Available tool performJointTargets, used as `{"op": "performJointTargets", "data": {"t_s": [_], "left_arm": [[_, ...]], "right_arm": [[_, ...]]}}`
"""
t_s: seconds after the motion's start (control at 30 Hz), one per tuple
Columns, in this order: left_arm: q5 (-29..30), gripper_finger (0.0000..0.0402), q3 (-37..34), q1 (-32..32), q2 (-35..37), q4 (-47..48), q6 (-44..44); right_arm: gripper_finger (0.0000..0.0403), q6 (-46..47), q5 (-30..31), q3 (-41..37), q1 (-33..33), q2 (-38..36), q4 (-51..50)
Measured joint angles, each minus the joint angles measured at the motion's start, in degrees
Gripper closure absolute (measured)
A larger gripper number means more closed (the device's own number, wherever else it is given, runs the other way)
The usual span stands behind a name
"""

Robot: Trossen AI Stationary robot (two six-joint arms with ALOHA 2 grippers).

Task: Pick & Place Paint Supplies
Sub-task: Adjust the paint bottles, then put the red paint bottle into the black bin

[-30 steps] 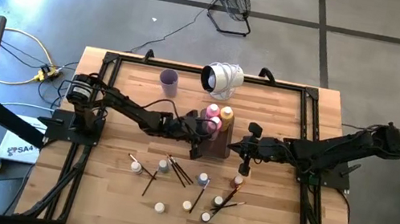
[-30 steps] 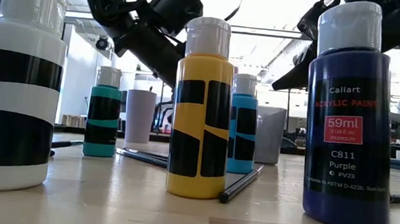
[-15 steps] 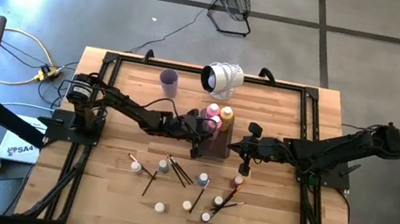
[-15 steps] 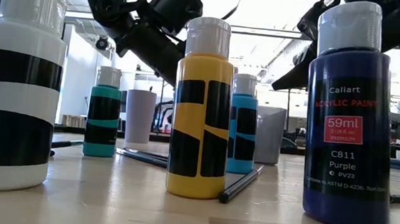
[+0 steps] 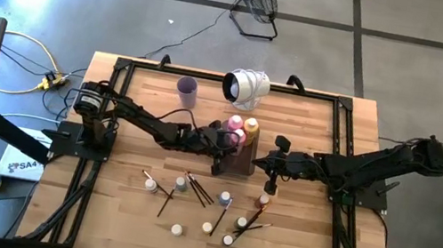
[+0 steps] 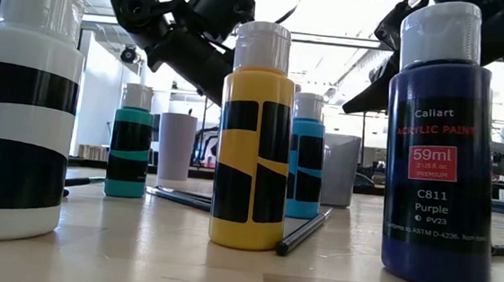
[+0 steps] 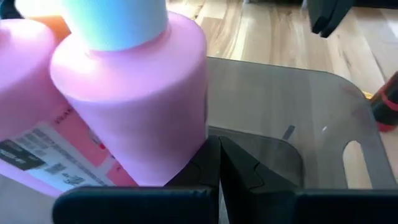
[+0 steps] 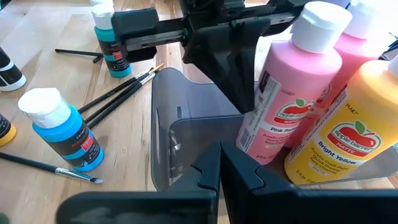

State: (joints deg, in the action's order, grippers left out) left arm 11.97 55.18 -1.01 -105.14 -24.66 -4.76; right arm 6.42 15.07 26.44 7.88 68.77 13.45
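Note:
A clear grey tray [image 5: 243, 159] at the table's middle holds two pink bottles [image 8: 283, 93] and a yellow one [image 8: 336, 140], all at its far end. My left gripper [image 8: 245, 102] is shut, reaching down into the tray right beside the nearer pink bottle [image 7: 130, 93]. My right gripper [image 8: 219, 171] is shut at the tray's right wall [image 8: 186, 140]. Small white-capped bottles [image 5: 225, 198] and thin brushes [image 5: 197, 188] lie scattered on the table's near half. My left gripper's shut fingers slant down from the table's left, and the outer side of one finger lies against the pink bottle's lower body [image 7: 186, 152]. The bottle stands in the tray, tilted toward the bottles behind it. My right gripper: I cannot tell whether its tips touch the tray wall.
A lilac cup [image 5: 187, 91] and a white cylinder lying on its side [image 5: 247, 88] stand at the far edge. Close to the low camera stand a white-and-black [image 6: 20, 105], a yellow [image 6: 254, 137] and a purple bottle [image 6: 438, 147], with teal [image 6: 131, 140] and blue [image 6: 305, 159] ones behind.

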Motion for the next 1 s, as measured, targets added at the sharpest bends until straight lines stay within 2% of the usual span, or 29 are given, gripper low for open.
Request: {"op": "performJointTargets", "data": {"t_s": [0.33, 0.57, 0.7, 0.9, 1.0], "left_arm": [[-3.46, 0.0402, 0.00, 1.56, 0.04, -5.10, 0.63], [-7.40, 0.0402, -0.02, 1.76, 2.54, -2.71, 6.50], [-9.54, 0.0402, -0.02, 1.80, 7.98, 5.48, 9.83], [-10.19, 0.0402, -0.02, 1.81, 18.16, 23.79, 11.00], [-10.79, 0.0402, -0.46, 2.86, 20.79, 25.72, 11.50]], "right_arm": [[0.0401, -0.02, 0.00, -0.02, -0.02, 0.00, -0.02], [0.0401, -0.15, -0.18, -0.02, -0.01, 0.00, -0.04], [0.0401, -0.15, -0.74, -0.02, 0.00, -0.02, -0.15], [0.0401, -0.04, -1.73, -0.02, 0.00, -0.02, 0.02], [0.0401, 0.06, -1.73, -0.02, 0.00, -0.02, 0.59]]}}
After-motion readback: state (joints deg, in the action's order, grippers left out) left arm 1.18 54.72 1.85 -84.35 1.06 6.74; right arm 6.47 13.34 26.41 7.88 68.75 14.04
